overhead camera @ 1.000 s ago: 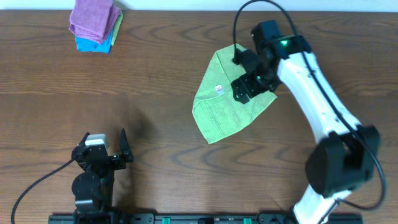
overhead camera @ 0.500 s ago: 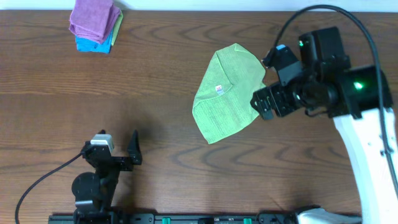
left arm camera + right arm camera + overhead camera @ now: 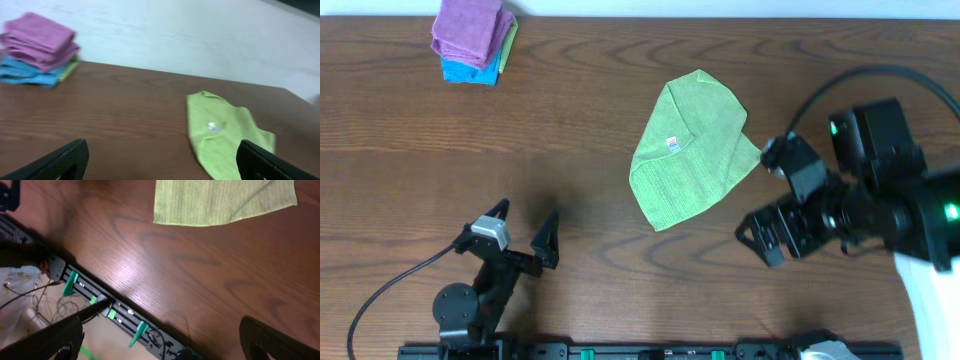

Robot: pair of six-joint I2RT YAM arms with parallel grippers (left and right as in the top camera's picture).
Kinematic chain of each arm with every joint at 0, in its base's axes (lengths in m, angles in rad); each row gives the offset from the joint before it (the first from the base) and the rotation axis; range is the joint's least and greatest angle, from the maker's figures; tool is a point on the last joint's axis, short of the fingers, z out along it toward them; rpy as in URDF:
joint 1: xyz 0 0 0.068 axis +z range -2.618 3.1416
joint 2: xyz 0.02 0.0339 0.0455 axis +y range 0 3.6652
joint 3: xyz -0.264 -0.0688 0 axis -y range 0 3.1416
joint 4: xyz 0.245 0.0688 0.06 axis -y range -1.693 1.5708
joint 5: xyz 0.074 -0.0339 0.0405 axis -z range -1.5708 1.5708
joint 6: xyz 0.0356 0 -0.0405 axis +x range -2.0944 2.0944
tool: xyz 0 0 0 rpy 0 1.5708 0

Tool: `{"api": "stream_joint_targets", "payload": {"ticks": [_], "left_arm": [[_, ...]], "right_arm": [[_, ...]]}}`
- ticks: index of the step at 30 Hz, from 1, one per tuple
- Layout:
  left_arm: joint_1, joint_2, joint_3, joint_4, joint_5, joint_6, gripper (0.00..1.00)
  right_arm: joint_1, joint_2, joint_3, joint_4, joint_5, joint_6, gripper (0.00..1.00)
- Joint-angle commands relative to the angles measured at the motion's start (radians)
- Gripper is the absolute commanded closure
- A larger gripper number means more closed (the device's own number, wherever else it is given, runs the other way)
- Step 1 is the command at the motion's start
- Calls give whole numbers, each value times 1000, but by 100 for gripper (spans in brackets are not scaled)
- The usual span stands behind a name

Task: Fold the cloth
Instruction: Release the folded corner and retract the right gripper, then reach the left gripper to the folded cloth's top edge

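- Green cloth flat on the brown surface, right of the middle, folded over with one layer on top of another, edges not neat.
- Small white tag on top of the cloth, near its left side.
- Right gripper up over the surface, just right of the cloth and a bit nearer the front, wide open and let go, holding nothing, not touching the cloth.
- From the right wrist, only the front edge of the cloth at the top, with bare wood below it and the two black fingers far apart in the bottom corners.
- Black rail with green clips along the front edge of the surface, and loose wires below it.
- Left gripper low at the front left, well apart from the cloth, wide open too, holding nothing.
- From the left wrist, the cloth ahead and to the right, fingers spread at the bottom corners, all a bit blurry.
- Purple cloth folded on top of a blue cloth at the far left corner, well apart from everything else, with a thin strip of green at the right side of the pile.
- Pale wall behind the surface.
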Motion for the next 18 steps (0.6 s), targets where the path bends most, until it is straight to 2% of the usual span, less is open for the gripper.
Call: {"api": "stream_joint_targets", "payload": {"ticks": [1,5,9,11,18], "left_arm": [[-22,13,-6,11,98,-29,5],[-73,90,-3,106,89,-68,5],[-138,240,63,171,71,-90,4],[-166,323,112,162,65,-53,4],[-315,779,437,26,0,129,4]], "right_arm": [[16,-135,-92,27,18,53,1],[16,-332,-250,130,53,144,1],[16,-438,-370,179,83,219,1],[16,-455,-410,191,103,245,1],[16,-458,-452,292,147,293,1]]}}
